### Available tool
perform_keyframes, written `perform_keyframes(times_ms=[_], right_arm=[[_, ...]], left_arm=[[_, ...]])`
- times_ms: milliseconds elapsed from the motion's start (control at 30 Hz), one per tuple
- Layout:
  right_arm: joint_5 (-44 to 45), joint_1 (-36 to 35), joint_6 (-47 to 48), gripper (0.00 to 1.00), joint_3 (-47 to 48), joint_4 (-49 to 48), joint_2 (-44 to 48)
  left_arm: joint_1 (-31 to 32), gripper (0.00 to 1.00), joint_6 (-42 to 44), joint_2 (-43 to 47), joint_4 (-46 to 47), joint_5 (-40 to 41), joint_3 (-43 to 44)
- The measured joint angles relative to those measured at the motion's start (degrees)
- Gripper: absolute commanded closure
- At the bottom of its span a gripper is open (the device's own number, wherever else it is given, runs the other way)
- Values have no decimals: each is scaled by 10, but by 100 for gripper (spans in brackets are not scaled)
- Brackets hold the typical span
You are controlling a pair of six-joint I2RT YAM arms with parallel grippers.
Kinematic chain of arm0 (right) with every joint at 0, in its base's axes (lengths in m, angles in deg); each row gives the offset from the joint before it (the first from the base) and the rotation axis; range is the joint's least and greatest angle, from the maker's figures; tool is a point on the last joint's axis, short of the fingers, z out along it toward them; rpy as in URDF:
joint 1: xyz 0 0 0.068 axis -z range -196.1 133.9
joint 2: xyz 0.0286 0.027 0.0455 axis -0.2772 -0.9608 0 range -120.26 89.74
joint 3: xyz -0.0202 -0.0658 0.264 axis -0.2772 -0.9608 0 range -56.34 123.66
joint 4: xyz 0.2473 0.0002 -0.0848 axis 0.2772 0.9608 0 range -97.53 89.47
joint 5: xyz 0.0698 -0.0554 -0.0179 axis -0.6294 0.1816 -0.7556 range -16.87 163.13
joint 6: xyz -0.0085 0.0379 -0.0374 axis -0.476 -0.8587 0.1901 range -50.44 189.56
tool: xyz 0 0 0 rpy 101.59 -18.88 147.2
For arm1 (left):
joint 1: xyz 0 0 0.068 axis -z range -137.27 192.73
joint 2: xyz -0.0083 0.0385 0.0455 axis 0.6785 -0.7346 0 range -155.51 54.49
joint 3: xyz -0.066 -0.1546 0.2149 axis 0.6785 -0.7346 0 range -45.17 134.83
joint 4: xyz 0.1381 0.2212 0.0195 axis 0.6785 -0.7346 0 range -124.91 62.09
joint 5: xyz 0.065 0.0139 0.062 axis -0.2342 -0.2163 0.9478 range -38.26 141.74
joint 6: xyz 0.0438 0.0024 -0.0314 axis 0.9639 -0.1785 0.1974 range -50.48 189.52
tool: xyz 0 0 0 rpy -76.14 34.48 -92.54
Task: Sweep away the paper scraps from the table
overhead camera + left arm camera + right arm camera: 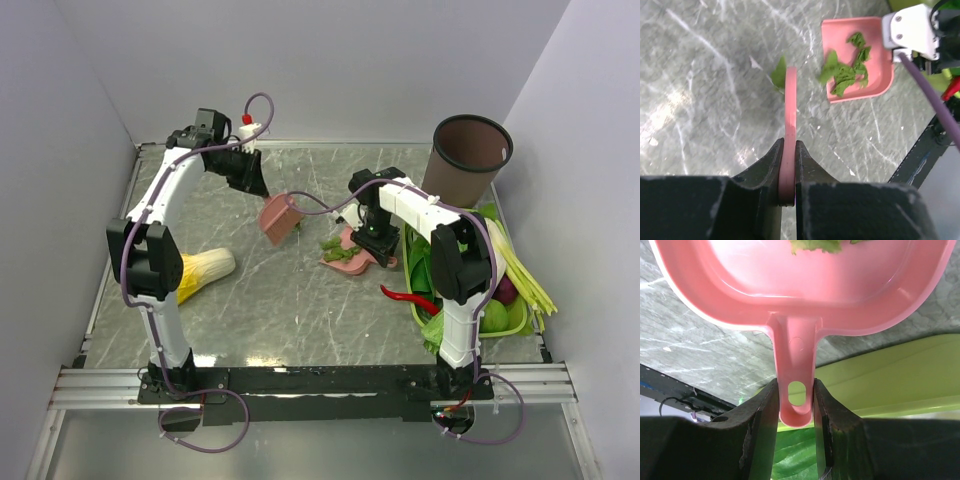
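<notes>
A pink sweeper blade [790, 100] is pinched edge-on in my left gripper [788, 150], which is shut on it; from above the sweeper [279, 218] hangs over the table [250, 300] left of centre. One dark-green paper scrap [779, 75] lies against its far end. My right gripper [796, 390] is shut on the handle of the pink dustpan [790, 285], which rests on the table to the sweeper's right [362, 263]. Several paper scraps [845, 70] are piled inside the dustpan [877, 45], also showing from above as paper scraps [338, 251].
A brown cup-shaped bin [470, 158] stands at the back right. A lime-green tray [518, 322] of vegetables runs along the right edge, a red chili [405, 296] at its rim. A yellow-and-white cabbage [205, 270] lies at the left. A metal rail [320, 378] borders the near edge.
</notes>
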Motion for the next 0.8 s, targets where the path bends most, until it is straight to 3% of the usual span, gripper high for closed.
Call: perform_keyframes(times_ms=[300, 567, 800], right_arm=[[-1, 0, 2, 100, 0, -6, -1], [24, 0, 18, 100, -13, -29, -1], [44, -1, 39, 100, -15, -37, -3]], left_arm=[[-9, 97, 10, 2, -9, 52, -6], [-10, 99, 3, 1, -9, 181, -4], [0, 99, -17, -3, -6, 192, -32]])
